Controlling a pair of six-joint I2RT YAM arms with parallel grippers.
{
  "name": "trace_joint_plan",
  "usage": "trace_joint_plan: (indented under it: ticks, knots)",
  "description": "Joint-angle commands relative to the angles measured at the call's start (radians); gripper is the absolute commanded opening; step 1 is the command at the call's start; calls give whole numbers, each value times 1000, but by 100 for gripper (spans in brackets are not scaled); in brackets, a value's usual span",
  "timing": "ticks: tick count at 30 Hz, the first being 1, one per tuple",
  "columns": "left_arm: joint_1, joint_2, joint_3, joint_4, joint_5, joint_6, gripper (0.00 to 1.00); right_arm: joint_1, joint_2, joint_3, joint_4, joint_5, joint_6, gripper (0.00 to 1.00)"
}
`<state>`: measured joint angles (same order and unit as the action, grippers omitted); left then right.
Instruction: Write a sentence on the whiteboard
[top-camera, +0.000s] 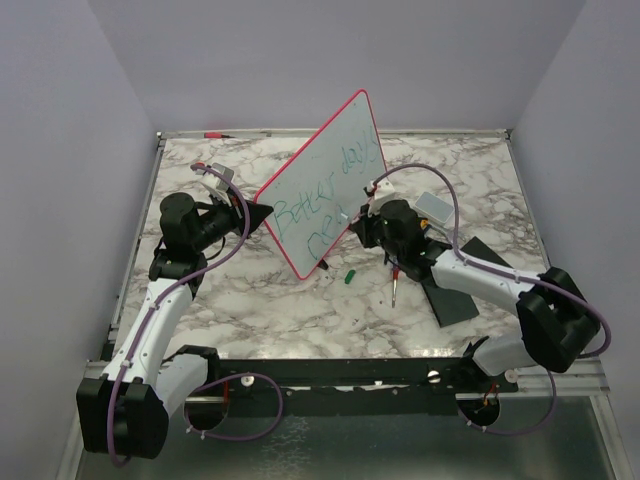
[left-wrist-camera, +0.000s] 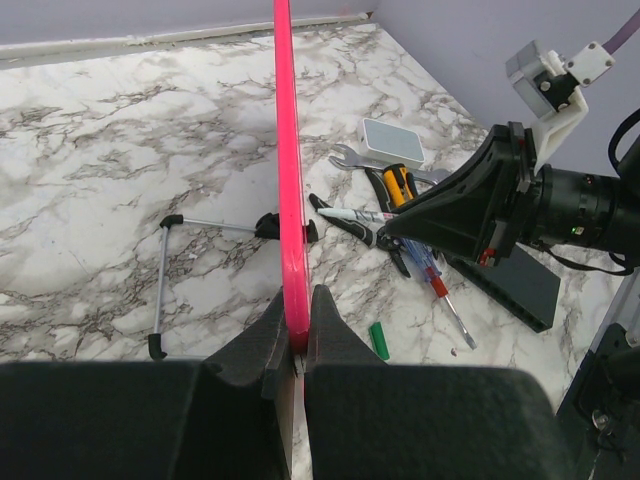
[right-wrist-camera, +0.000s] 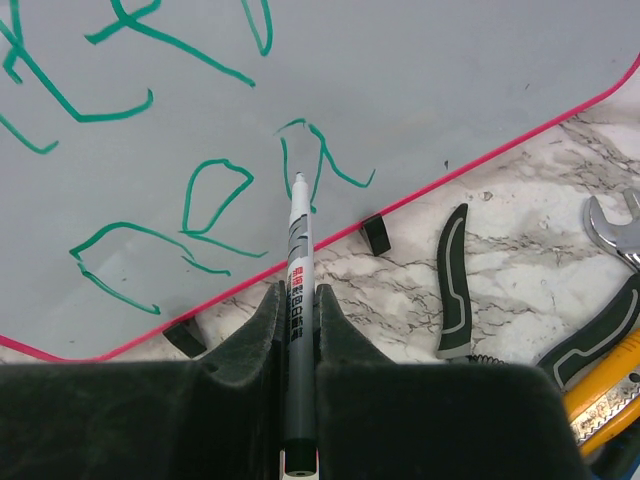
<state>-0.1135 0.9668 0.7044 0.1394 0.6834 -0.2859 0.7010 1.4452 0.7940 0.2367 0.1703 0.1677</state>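
Note:
The whiteboard (top-camera: 325, 185) stands tilted on edge on the marble table, with green handwriting on its face. My left gripper (top-camera: 268, 216) is shut on its red-pink rim from the left; the left wrist view shows that rim (left-wrist-camera: 285, 150) edge-on, clamped between my left gripper (left-wrist-camera: 297, 300) jaws. My right gripper (right-wrist-camera: 298, 290) is shut on a grey and white marker (right-wrist-camera: 298, 235). The marker's tip is just off the whiteboard (right-wrist-camera: 420, 80), in front of the last green strokes near the lower rim. From above, my right gripper (top-camera: 362, 222) sits close to the board's lower right face.
A green cap (top-camera: 349, 276), a screwdriver (top-camera: 396, 285), a black pad (top-camera: 455, 290) and a white box (top-camera: 437, 208) lie right of the board. A wrench (right-wrist-camera: 615, 225), pliers (right-wrist-camera: 453, 280) and a yellow knife (right-wrist-camera: 610, 390) lie nearby. A wire stand (left-wrist-camera: 165, 270) lies behind the board.

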Motion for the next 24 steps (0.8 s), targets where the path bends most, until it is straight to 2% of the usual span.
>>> trace_joint_plan:
  ticks: [1, 13, 19, 24]
  knots:
    - [-16, 11, -55, -166, 33, 62, 0, -1, -49, 4, -25, 29, 7, 1]
    - [-16, 10, -57, -166, 29, 62, 0, -85, -118, -10, -45, -40, -15, 1]
    - [-16, 16, -54, -165, 25, 64, 0, -184, -118, -14, -32, -161, -9, 1]
    - [-17, 25, -53, -166, 25, 66, 0, -195, -79, 14, -19, -216, -17, 1]
